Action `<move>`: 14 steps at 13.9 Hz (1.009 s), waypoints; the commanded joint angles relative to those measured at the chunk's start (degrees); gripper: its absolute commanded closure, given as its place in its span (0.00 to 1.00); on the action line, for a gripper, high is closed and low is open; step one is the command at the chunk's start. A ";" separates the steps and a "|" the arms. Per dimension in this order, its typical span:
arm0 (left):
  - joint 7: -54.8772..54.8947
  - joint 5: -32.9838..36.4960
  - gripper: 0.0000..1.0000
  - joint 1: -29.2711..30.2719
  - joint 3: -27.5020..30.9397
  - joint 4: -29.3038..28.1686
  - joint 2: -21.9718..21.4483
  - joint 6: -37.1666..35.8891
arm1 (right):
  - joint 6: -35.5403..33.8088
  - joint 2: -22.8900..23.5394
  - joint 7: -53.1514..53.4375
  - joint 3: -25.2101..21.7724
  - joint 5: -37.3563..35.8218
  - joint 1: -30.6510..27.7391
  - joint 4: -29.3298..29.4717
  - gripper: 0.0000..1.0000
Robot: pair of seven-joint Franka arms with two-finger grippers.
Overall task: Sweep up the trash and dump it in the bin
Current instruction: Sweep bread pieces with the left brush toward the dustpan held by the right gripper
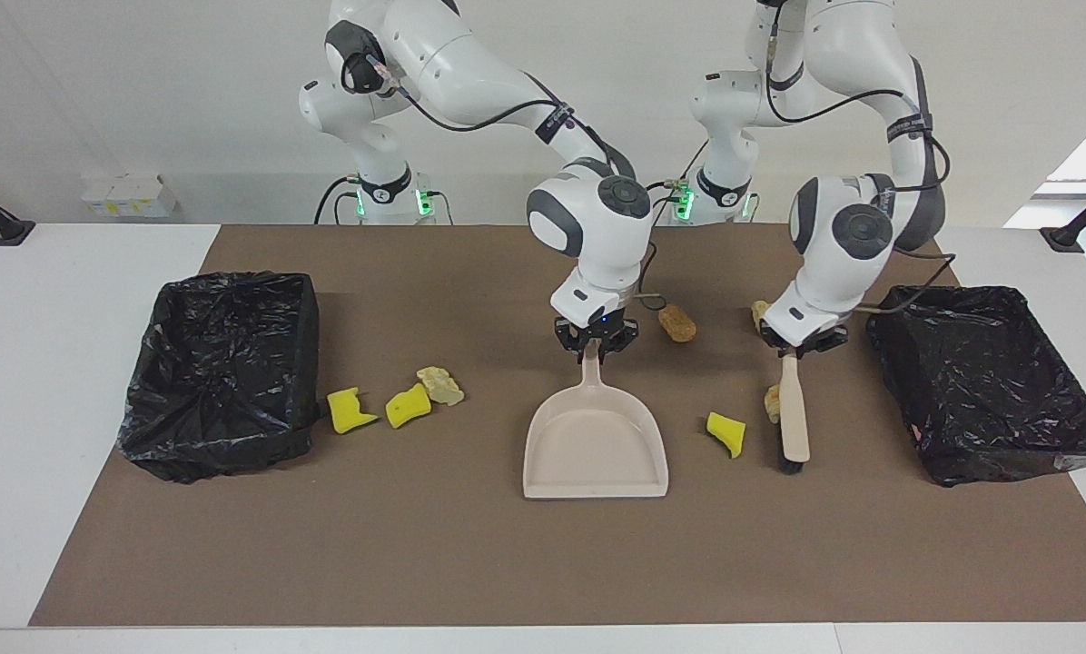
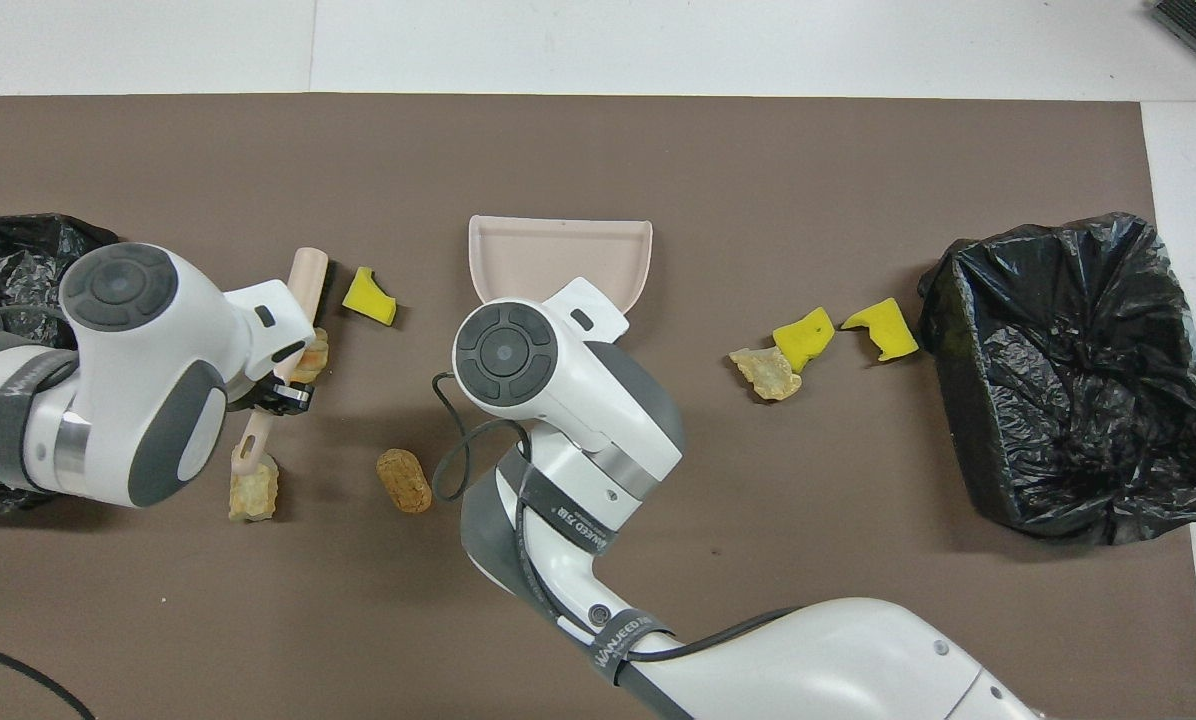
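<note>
My right gripper (image 1: 595, 349) is shut on the handle of the beige dustpan (image 1: 595, 450), which lies flat on the mat. My left gripper (image 1: 791, 349) is shut on the handle of a beige brush (image 1: 794, 420), whose bristles touch the mat. Trash: a beige lump (image 1: 771, 402) lies against the brush, a yellow sponge chunk (image 1: 726, 432) between brush and dustpan. A brown lump (image 1: 677, 322) and a tan lump (image 2: 254, 492) lie nearer the robots. Two yellow chunks (image 1: 350, 410) (image 1: 408, 405) and a beige lump (image 1: 440, 385) sit beside the bin (image 1: 221, 368) at the right arm's end.
A second bin lined with a black bag (image 1: 983, 381) stands at the left arm's end of the brown mat (image 1: 543, 563). In the overhead view the right arm's wrist (image 2: 506, 355) covers the dustpan's handle.
</note>
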 commanded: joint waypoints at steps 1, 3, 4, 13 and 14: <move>-1.56 -0.04 1.00 -3.62 0.81 -2.76 -3.42 -3.62 | -1.61 -4.94 -4.79 0.97 1.01 -2.95 -3.24 1.00; -0.77 -0.12 1.00 -2.93 0.81 -2.41 -5.96 -4.15 | -5.11 -7.58 -9.62 1.06 3.46 -5.92 -3.86 1.00; -0.33 -0.30 1.00 -2.83 0.89 -1.89 -7.02 -5.38 | -7.75 -8.81 -13.74 1.06 4.52 -6.99 -3.95 1.00; -22.07 -0.39 1.00 1.65 1.33 -18.54 -27.39 -18.67 | -12.78 -13.04 -64.53 1.06 9.45 -14.82 -8.87 1.00; -24.73 -0.39 1.00 2.26 1.33 -21.11 -29.51 -18.31 | -12.61 -12.96 -67.27 1.06 9.37 -15.17 -8.78 1.00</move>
